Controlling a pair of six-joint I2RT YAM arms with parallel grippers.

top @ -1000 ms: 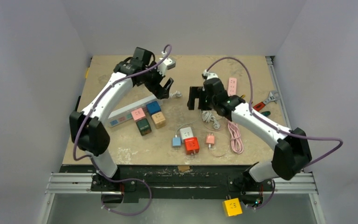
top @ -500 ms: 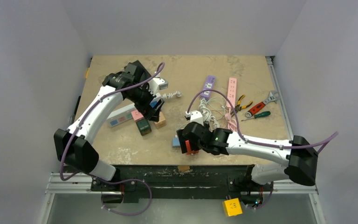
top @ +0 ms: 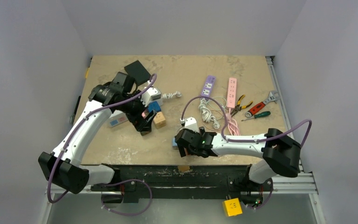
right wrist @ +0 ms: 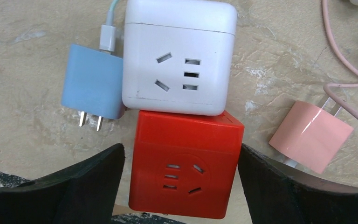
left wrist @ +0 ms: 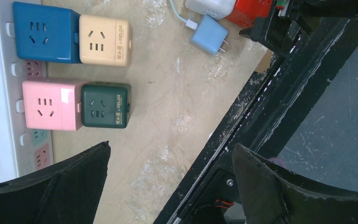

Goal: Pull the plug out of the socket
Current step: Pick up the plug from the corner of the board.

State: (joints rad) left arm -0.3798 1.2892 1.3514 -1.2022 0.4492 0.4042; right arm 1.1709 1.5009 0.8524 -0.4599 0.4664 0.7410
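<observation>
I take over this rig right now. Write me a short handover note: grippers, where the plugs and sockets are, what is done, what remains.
Left gripper: open, empty, near the pink cube and dark green cube, joined together against the white power strip.
Right gripper: open, empty, jaws either side of the red cube, which is pressed against the white cube.
Done: nothing gripped; no pair looks separated.
Left: probably close on the red cube and pull it off the white cube, then the strip's cubes.
</observation>
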